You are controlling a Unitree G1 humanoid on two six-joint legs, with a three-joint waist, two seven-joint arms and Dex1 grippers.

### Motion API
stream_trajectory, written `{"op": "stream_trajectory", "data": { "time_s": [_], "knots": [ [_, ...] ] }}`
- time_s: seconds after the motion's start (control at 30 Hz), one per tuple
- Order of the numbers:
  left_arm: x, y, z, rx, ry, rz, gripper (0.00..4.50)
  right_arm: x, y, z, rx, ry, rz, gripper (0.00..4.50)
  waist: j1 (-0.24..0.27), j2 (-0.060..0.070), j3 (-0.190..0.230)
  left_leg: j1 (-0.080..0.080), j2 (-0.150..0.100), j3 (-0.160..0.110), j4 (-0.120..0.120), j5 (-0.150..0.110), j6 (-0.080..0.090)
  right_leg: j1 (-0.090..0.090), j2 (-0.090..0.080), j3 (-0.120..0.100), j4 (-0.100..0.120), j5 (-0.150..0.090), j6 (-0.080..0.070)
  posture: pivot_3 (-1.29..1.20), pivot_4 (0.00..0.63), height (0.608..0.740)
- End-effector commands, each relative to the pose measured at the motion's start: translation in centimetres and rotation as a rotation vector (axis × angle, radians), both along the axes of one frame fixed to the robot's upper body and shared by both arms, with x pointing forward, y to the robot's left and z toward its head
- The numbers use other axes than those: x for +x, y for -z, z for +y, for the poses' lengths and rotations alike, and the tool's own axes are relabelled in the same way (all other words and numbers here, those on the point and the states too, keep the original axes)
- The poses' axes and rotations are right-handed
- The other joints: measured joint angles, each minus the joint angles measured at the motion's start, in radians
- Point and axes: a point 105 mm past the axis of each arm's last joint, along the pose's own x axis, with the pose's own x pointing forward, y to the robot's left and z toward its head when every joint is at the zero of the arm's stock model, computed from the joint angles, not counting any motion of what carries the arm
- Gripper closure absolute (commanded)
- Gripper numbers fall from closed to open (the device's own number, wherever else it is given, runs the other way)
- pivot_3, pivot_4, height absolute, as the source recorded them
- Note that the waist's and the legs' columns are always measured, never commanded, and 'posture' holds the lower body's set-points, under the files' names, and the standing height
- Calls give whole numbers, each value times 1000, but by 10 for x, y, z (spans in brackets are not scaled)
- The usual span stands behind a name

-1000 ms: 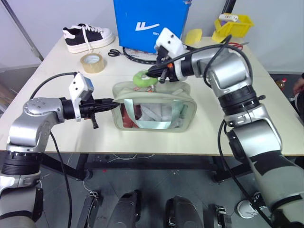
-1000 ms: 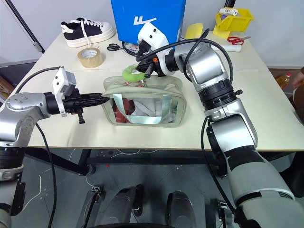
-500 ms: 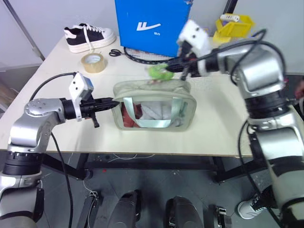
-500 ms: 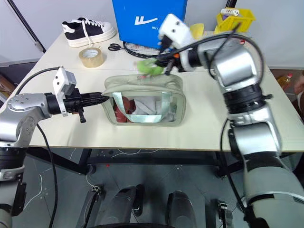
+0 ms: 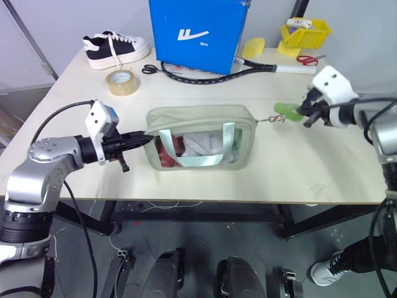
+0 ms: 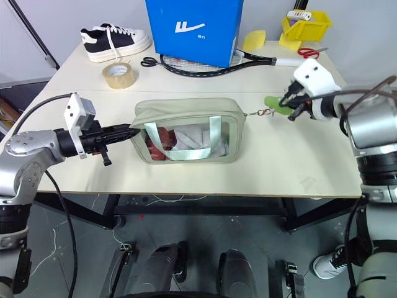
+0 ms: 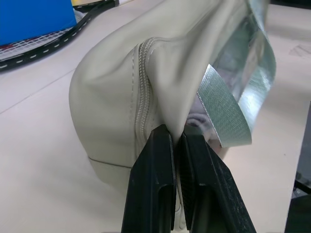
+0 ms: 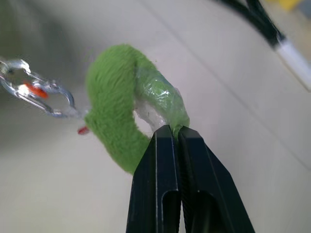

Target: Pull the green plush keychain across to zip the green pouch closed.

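- Left eye view: a pale table (image 5: 205, 186) holds the green pouch (image 5: 198, 118), a sage fabric bag with a clear front window showing red and white contents. Its top looks drawn closed along its length.
- The left gripper (image 5: 144, 138) has its two black fingers pressed together on a fold of fabric at the pouch's left end, anchoring it.
- The right gripper (image 5: 304, 117) is off the pouch's right end, above the table. Its fingers pinch the green plush keychain (image 5: 286, 112), a fuzzy lime ring.
- A small metal clasp (image 6: 263, 113) and a short link run from the ring to the pouch's right corner and look taut.
- Right wrist view: the fingers hold the ring at a spot wrapped in clear tape, a narrow grip.
- Risk, as a judgement: the slider seems at the end of its travel. Further pulling could drag the pouch across the table, tear the fabric out of the left pinch, or slip the ring from the right fingers.
- Behind the pouch, well apart, are a blue box (image 5: 197, 30), a tape roll (image 5: 121, 82), and a racket (image 5: 205, 71).
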Motion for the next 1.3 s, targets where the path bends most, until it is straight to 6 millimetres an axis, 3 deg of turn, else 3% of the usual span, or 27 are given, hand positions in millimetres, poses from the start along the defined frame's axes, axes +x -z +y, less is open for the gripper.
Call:
{"op": "stream_trajectory", "data": {
  "time_s": [0.03,0.13,0.23,0.47,0.67,0.77,0.87,0.97,1.1,1.13,1.2,1.3],
  "knots": [
    [2,-3,13,-2,-71,-3,4500,-6,12,-22,-111,96,-2,4464,0,0,0,0,0,0,0,0,0,0,0,0,0,0,0,0,150,716],
    [2,-3,12,-7,-72,-3,4500,-16,43,12,-52,-24,85,4464,1,0,0,0,0,-1,0,0,0,1,0,0,0,0,0,0,150,716],
    [2,-4,11,-13,-76,-3,4500,-23,60,31,-32,-68,123,4464,-2,0,0,0,0,-1,0,0,0,1,0,0,0,0,0,0,150,716],
    [1,-6,10,-27,-83,-5,4500,-22,82,32,-64,-44,153,4464,0,0,0,1,1,-1,0,0,0,1,1,0,-1,0,0,0,150,716],
    [-1,-5,7,-34,-82,-6,4500,-16,86,32,-132,-52,131,4464,0,0,0,1,1,-1,0,0,0,2,1,0,-1,0,0,0,150,716],
    [-1,-5,5,-38,-80,-9,4500,-12,76,38,-88,-65,105,4464,-1,0,0,1,1,-1,0,0,0,2,1,0,-1,0,0,0,150,716],
    [-3,-5,3,-33,-67,-11,4500,-13,59,51,29,-96,100,3625,-1,0,0,1,1,-1,0,0,0,2,1,0,-1,0,0,0,150,716],
    [-5,-8,0,-24,-39,-20,4500,-21,30,66,184,-179,90,2166,0,0,0,1,1,-1,0,0,0,2,1,0,-1,0,0,0,150,716],
    [-8,-12,-6,-8,25,-13,4500,-33,-10,59,296,-247,50,297,3,0,0,1,1,-1,0,0,0,2,1,-1,-2,0,0,0,150,716],
    [-9,-15,-7,-22,47,6,4138,-35,-17,53,308,-249,41,6,6,0,0,1,1,-1,0,0,0,2,1,-1,-3,0,0,0,150,716],
    [-11,-22,-6,-28,71,15,3419,-38,-26,46,321,-254,29,0,14,0,0,0,1,-1,0,-1,1,3,1,-1,-5,0,0,0,150,716],
    [-17,-35,3,-6,101,-1,1974,-46,-40,46,358,-304,12,0,13,0,0,0,1,-1,-1,-1,2,3,2,-1,-7,1,1,0,150,716]
  ]
}}
